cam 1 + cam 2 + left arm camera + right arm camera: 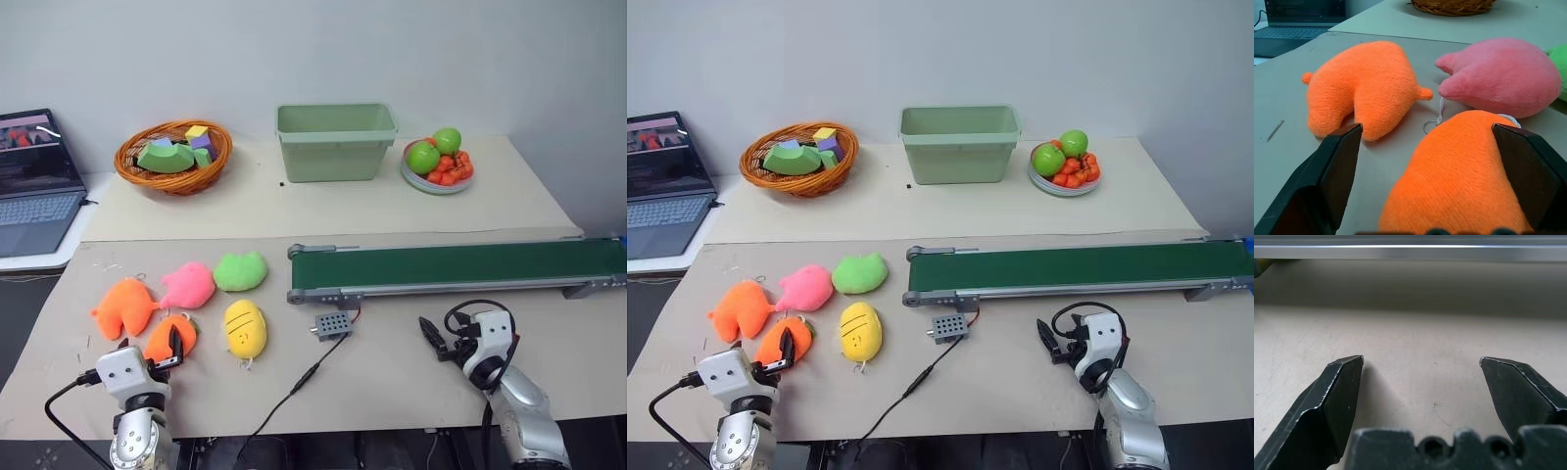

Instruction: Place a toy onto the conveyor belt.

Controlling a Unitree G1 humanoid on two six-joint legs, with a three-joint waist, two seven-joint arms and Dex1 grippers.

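Orange carrot plush [1459,181] is sitting between my left pincer [1425,147]'s spread fingers; the lobed orange toy [122,306] is lying beside it on the table [392,372], well apart from the conveyor belt [460,264]. I'm risking closing on the wrong plush. Right pincer [1420,363] is spread, pinching nothing.

Left gripper [1425,142] spread wide; right gripper [1421,361] likewise.

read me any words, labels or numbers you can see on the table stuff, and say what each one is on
No text can be read on anything here.
Laptop screen: shows a picture and lines, too small to read.
Yellow plush: dark stitched lines, marks rather than letters.
Grey box by the belt: a grid of holes, no label.
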